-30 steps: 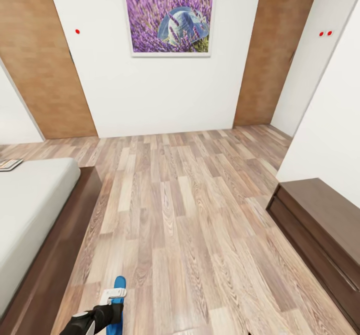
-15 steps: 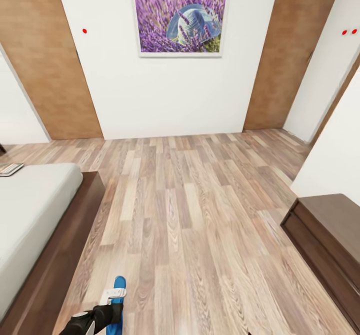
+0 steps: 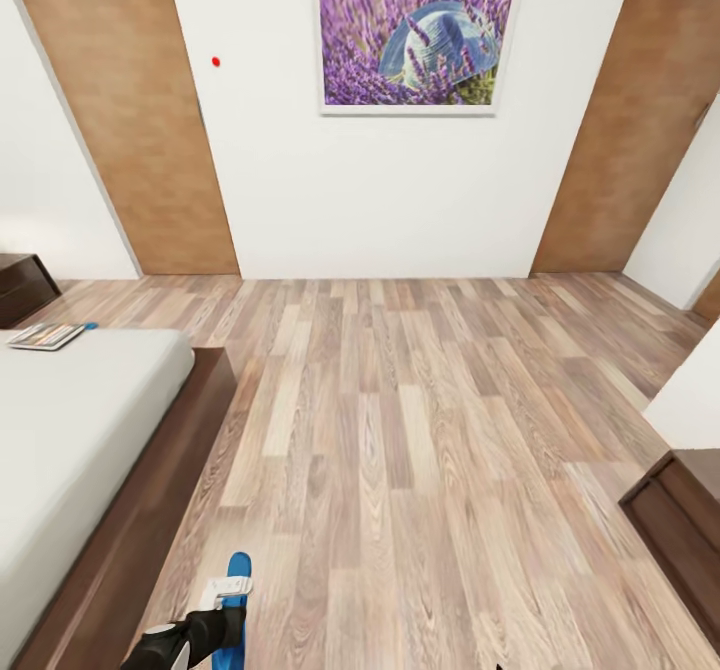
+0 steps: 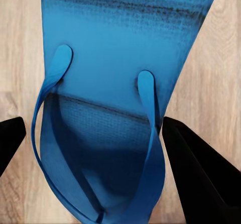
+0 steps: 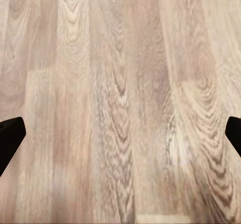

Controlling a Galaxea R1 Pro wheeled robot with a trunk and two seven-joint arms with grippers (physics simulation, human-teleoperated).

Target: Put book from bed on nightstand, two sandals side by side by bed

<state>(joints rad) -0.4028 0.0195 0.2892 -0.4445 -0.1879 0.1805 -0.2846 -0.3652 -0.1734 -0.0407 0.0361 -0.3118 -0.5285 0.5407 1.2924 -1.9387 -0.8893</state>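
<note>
Left wrist view: my left gripper (image 4: 95, 138) pinches a blue sandal (image 4: 115, 83) above the wood floor (image 3: 400, 430); a loose sole grip could drop it. My right gripper (image 5: 120, 133) hangs spread, empty.

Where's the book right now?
Head view, far left: the book lies on the bed's far corner, just before the nightstand.

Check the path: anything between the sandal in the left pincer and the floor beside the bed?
Nothing visible. The blue sandal sits in the left pincer, and bare wood floor runs up to the bed frame.
</note>
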